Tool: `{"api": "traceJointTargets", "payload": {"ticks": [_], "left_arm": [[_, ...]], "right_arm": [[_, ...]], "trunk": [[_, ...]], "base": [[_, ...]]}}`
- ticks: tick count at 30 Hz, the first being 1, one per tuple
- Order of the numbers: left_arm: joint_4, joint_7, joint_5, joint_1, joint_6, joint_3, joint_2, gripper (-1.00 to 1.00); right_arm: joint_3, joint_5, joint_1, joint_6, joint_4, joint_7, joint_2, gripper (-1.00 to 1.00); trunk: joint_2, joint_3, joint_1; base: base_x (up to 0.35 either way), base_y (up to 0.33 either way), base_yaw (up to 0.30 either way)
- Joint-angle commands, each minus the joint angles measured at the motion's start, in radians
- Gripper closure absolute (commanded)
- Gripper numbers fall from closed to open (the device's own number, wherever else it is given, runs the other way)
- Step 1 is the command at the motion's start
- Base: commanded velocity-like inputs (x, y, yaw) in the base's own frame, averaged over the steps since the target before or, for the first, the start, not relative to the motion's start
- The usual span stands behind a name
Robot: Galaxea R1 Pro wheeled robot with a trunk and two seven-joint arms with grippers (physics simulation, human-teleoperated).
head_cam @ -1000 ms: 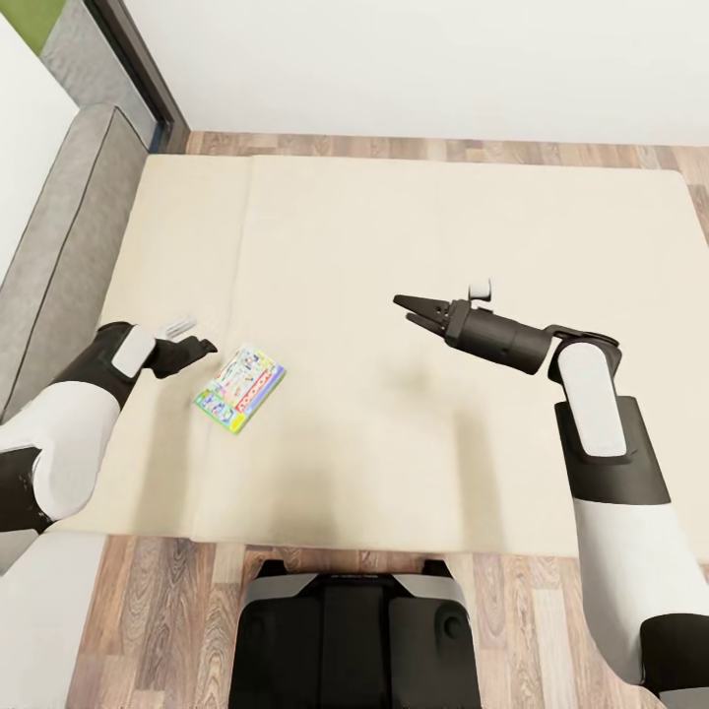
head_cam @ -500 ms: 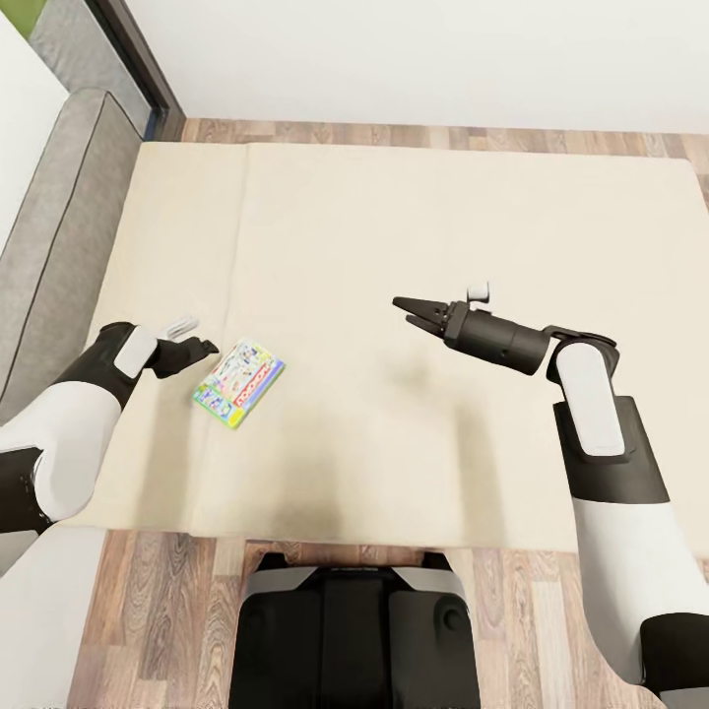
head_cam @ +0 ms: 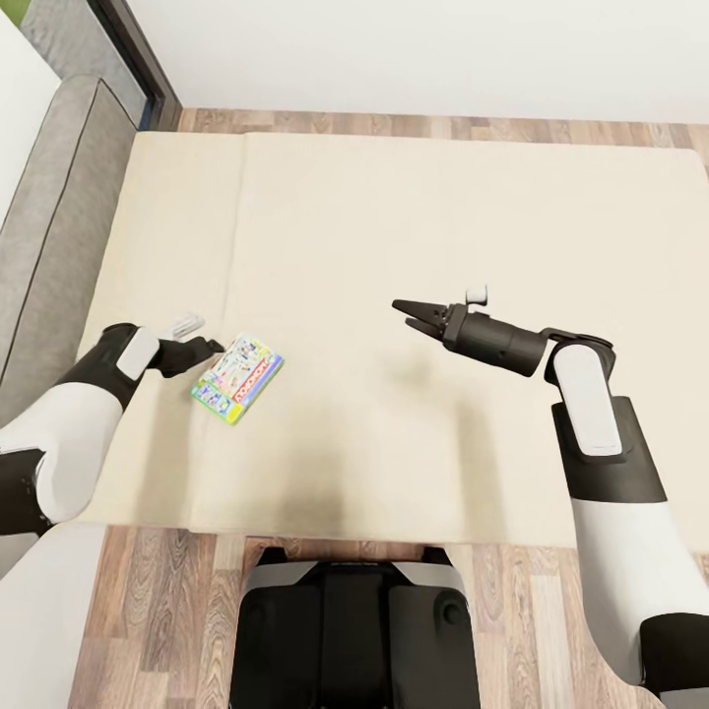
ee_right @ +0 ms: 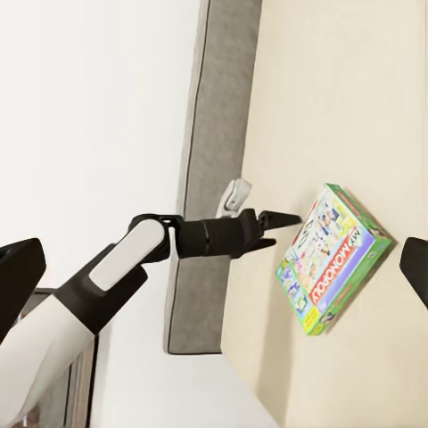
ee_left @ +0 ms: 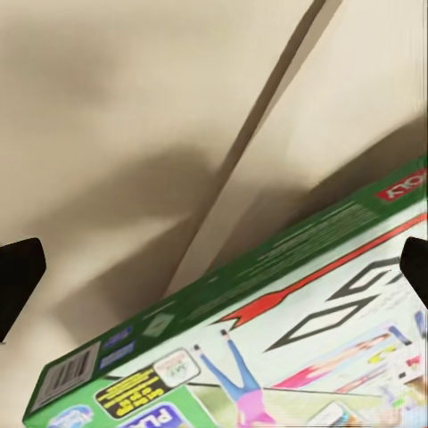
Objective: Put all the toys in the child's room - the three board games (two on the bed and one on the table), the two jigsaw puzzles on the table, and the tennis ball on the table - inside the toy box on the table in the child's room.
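the green-edged board game (head_cam: 237, 376) lies flat on the beige bed (head_cam: 414, 226), toward the side nearest my left arm, well short of the grey frame edge (head_cam: 49, 226). my left gripper (head_cam: 210, 346) sits just beside the box's left edge with its fingers spread, gripping nothing. my right gripper (head_cam: 404, 311) hangs over bare mattress well apart from the box, fingers parted and empty.

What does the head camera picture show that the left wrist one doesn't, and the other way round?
Head view: the left end effector beside the board game, the right end effector hovering over the bed, and the wood floor. Left wrist view: small print on the box's green edge, close up. Shared: the board game lying on the bed.
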Motion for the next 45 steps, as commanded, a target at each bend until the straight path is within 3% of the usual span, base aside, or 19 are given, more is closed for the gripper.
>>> {"api": "traceJointTargets", "payload": {"ticks": [1, 9, 15, 45], "left_arm": [[-0.001, -0.003, 0.007, 0.001, 0.005, -0.007, 0.0, -1.0], [-0.001, -0.071, 0.008, 0.007, 0.002, -0.137, -0.006, -1.0], [-0.001, -0.116, 0.01, 0.01, 0.0, -0.186, -0.007, -1.0], [-0.002, -0.134, 0.008, 0.013, 0.0, -0.204, -0.007, -1.0]], "right_arm": [[0.0, 0.01, -0.001, 0.001, 0.002, 0.01, 0.0, -1.0], [0.0, 0.01, 0.0, 0.001, 0.008, 0.006, 0.0, -1.0], [0.0, 0.01, 0.0, 0.001, 0.009, -0.008, 0.0, -1.0], [0.0, 0.01, -0.002, 0.001, 0.026, -0.016, 0.0, -1.0]], "trunk": [[-0.001, -0.001, 0.0], [-0.001, -0.002, 0.0], [-0.001, -0.002, 0.0], [-0.001, -0.002, 0.0]], "base": [[0.0, 0.0, 0.0], [0.0, 0.0, 0.0], [0.0, 0.0, 0.0], [-0.002, -0.008, 0.0]]}}
